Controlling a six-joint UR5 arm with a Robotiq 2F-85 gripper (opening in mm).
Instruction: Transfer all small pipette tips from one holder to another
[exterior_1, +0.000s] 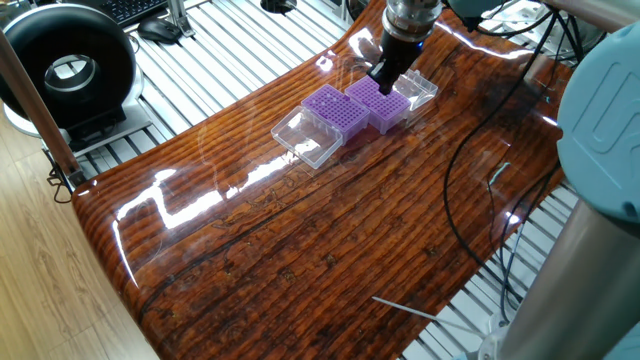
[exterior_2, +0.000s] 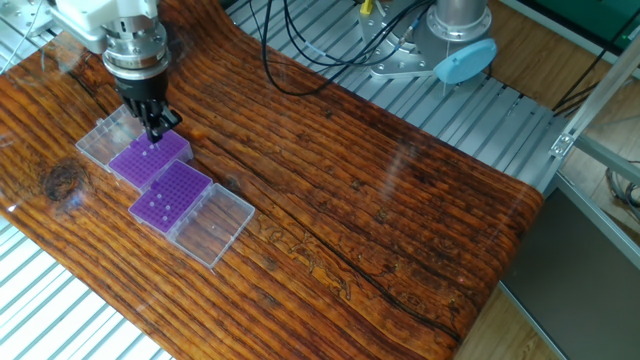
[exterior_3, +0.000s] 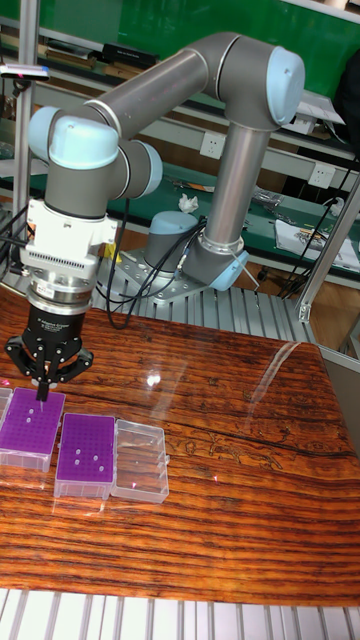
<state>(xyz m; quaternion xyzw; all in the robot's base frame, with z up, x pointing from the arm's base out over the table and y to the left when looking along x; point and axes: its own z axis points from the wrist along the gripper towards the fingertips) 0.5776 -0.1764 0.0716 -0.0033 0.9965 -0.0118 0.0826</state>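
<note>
Two purple grid racks lie side by side on the wooden table, each with a clear lid folded open. My gripper (exterior_2: 155, 130) (exterior_1: 381, 80) (exterior_3: 42, 385) hangs just above the outer rack (exterior_2: 150, 158) (exterior_1: 385, 102) (exterior_3: 30, 422). Its fingers are pinched together, and a thin pale point, seemingly a small pipette tip, sticks down from them. Two pale dots show in that rack near the gripper. The other rack (exterior_2: 172, 192) (exterior_1: 332, 110) (exterior_3: 87, 452) holds a few small pipette tips (exterior_2: 160, 205) (exterior_3: 90, 458), seen as pale dots.
Open clear lids (exterior_2: 212, 225) (exterior_2: 100, 138) flank the racks. A black cable (exterior_1: 470, 170) crosses the table. The arm's base (exterior_2: 455, 40) stands on the ribbed metal bench behind it. A black round device (exterior_1: 65, 65) sits beyond the table's end.
</note>
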